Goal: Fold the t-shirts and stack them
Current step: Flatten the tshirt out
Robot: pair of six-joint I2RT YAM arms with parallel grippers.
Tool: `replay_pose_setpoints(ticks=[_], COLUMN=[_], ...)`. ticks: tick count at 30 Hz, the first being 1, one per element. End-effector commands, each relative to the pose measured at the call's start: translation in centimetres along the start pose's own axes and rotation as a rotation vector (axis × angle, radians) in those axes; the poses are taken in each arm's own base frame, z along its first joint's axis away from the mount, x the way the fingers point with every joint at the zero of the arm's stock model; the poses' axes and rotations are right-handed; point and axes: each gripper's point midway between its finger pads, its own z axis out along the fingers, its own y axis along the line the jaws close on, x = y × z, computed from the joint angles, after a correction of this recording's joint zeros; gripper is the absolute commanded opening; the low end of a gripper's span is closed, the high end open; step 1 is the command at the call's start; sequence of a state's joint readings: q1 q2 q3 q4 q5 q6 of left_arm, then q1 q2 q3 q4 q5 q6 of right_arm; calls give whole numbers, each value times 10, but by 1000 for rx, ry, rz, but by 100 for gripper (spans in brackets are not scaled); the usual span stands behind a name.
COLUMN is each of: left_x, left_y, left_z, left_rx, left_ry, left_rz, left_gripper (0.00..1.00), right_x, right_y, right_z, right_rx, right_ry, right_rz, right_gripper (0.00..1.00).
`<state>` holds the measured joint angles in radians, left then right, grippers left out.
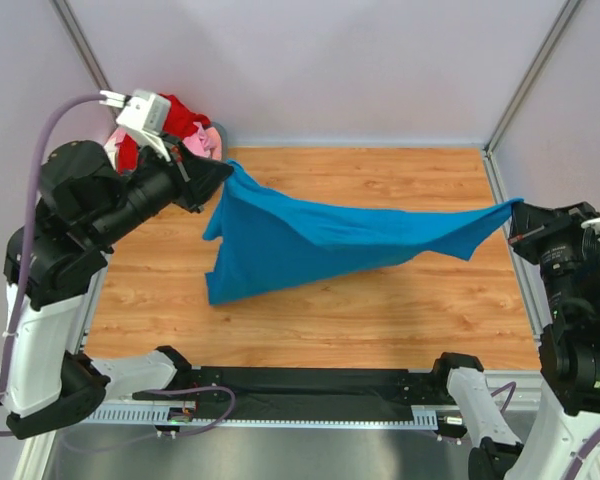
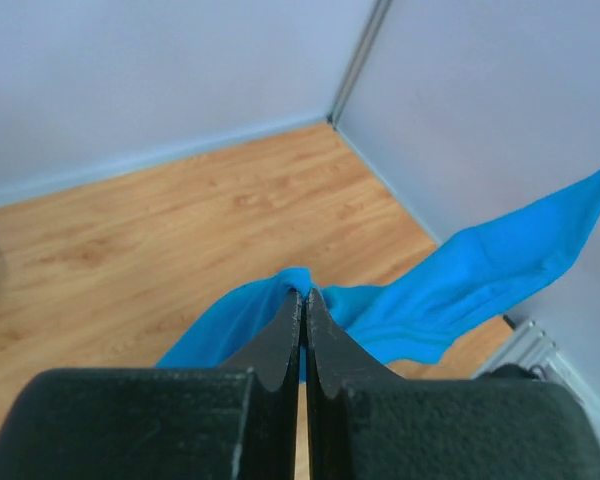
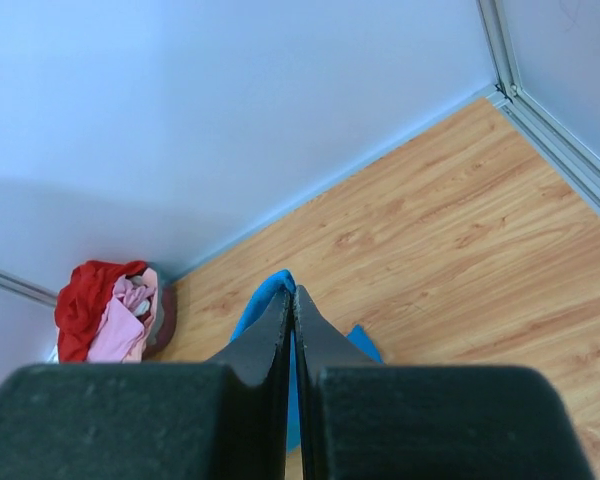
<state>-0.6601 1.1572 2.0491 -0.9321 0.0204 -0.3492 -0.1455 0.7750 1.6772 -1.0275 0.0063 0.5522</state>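
The bright blue t-shirt (image 1: 320,240) hangs stretched in the air above the wooden table, between my two grippers. My left gripper (image 1: 223,172) is shut on its left corner at the back left; the pinched cloth shows at the fingertips in the left wrist view (image 2: 302,283). My right gripper (image 1: 517,215) is shut on its right corner at the right edge; blue cloth (image 3: 265,297) shows beside its fingers. The shirt's lower part droops to the table near the left. The red t-shirt (image 1: 185,115) and the light pink t-shirt (image 1: 202,140) lie crumpled together at the back left corner. No whitish shirt is clearly visible.
The wooden table (image 1: 380,300) is enclosed by pale walls with metal corner posts. The pile of red (image 3: 85,300) and pink (image 3: 120,325) shirts sits in a dark round holder (image 3: 165,315) in the back left corner. A black strip (image 1: 300,380) runs along the near edge between the arm bases.
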Motion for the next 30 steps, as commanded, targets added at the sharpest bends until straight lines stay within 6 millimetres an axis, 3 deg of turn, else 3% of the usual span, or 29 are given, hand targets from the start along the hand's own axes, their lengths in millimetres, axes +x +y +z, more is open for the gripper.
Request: replay_pose_setpoints(ticks=[1,3,7,8,9,10,11,12,13,15,16,18,19,21,22,23,24,25,26,27,28,29,30], left_x=[14,17,3,-3,-24,-21,-27,-49,-39,-51,-36,-23,0,23,69,92,113,179,207,224,266,292,312], left_y=[-14,-14,-13,-11,-14,-5,-3,-7,0,-9,-5,-3,6,6,16,16,6,19,22,18,29,36,45], left_z=[1,1,6,9,4,27,36,36,77,105,152,193,238,280,320,340,356,389,398,403,402,397,389], left_rx=[80,84,81,70,66,21,7,12,-6,44,59,120,132,197,210,238,318,315,313,318,285,258,208], left_ry=[47,56,9,-3,-56,-27,-33,-90,-43,-79,-48,-33,-8,9,86,116,145,256,309,340,454,529,590], left_rz=[-35,-31,19,37,55,90,109,131,171,202,200,135,103,24,-21,-58,-122,-163,-181,-178,-198,-196,-170], left_gripper=[0,0,0,0,0,0,0,0,0,0,0,0,0,0,0,0,0,0,0,0,4,38,56], right_x=[4,6,10,13,17,18,22,25,27,28,35,37,51,68,73,106,122,129,159,167,174,181,185], right_y=[-1,0,6,10,13,17,22,22,21,6,-7,-37,-65,-92,-114,-140,-156,-164,-183,-190,-197,-201,-203], right_z=[-4,-4,2,4,8,15,19,25,35,50,66,84,98,111,119,125,128,136,136,139,143,144,145], right_rx=[-7,-11,-42,-66,-79,-95,-121,-123,-111,-33,34,181,289,355,402,454,484,460,495,501,513,524,529], right_ry=[12,22,45,63,82,97,123,138,154,148,175,167,197,225,212,281,305,308,364,371,381,401,412], right_rz=[-12,-13,-3,7,22,31,39,43,45,34,24,3,8,33,66,112,145,189,224,254,268,281,286], right_gripper=[1,1,0,0,1,1,1,0,0,1,0,1,0,1,1,0,0,0,1,0,0,0,0])
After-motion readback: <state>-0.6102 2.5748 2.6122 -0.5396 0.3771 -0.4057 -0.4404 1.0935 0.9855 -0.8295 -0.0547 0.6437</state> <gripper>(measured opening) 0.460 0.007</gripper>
